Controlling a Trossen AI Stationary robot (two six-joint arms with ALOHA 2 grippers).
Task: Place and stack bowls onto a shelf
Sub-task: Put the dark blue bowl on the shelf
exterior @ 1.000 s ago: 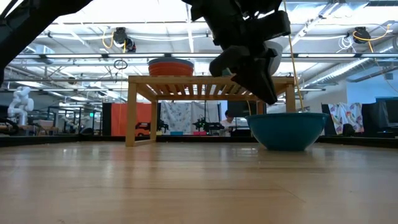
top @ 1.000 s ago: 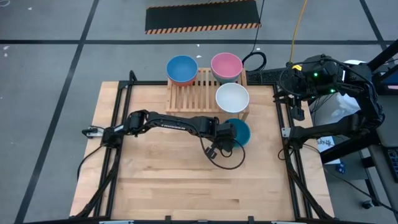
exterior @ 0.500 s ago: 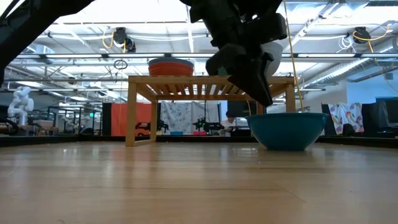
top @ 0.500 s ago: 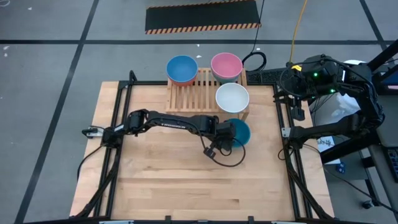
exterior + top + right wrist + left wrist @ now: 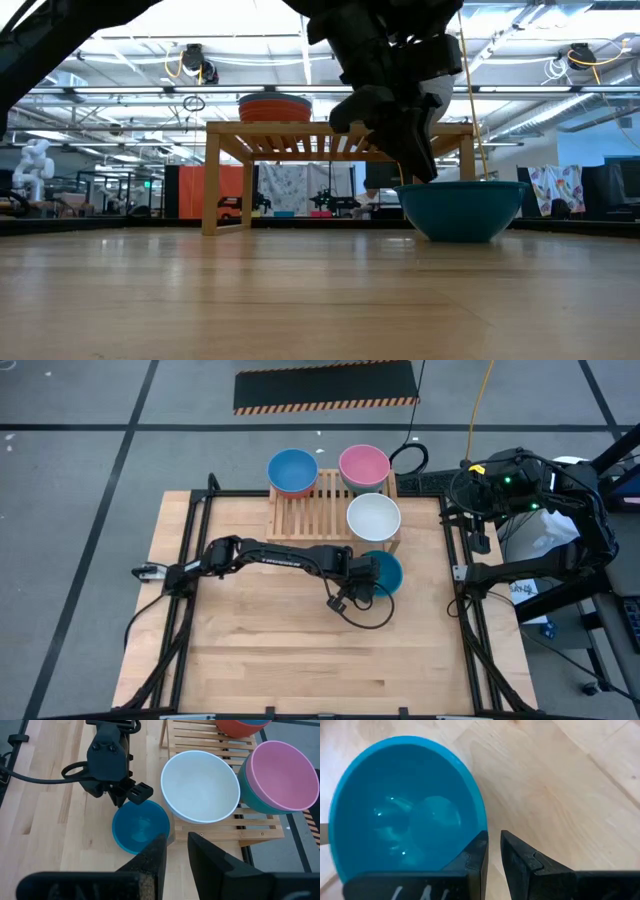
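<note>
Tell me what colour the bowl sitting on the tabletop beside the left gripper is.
Teal. The bowl shows best in the left wrist view, filling much of the picture's left half.

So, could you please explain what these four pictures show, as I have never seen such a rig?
It is a two-armed robot at a wooden table. One camera looks down, one sits at table height, one rides each wrist. On the slatted shelf stand a white bowl, a pink bowl and a light blue bowl. The left gripper, slightly open, hangs at the rim of the teal bowl on the table, holding nothing. The right gripper waits, empty, at the table's right edge.
</note>
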